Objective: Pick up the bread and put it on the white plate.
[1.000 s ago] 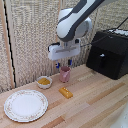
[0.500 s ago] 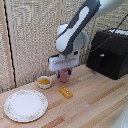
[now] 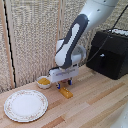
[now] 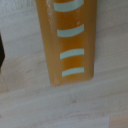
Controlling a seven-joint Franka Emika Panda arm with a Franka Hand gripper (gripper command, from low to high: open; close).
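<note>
The bread point(image 3: 66, 92) is a small golden-orange block lying on the wooden table, to the exterior view's right of the white plate point(image 3: 26, 105). My gripper point(image 3: 64, 85) hangs just above the bread's far end, open, with one blue-and-dark finger on each side and nothing in it. In the wrist view the bread point(image 4: 67, 40) fills about a quarter of the picture, orange with pale stripes, very close. A dark shape at that view's edge may be a finger. The plate is round, with a tan patterned rim, and holds nothing.
A small white bowl point(image 3: 44, 82) with yellow-orange contents stands just behind the plate, near the gripper. A black box point(image 3: 110, 52) with a cable sits at the exterior view's right. A woven screen backs the table.
The gripper has come down, from well above the table to just over the bread. The bread and plate have not moved.
</note>
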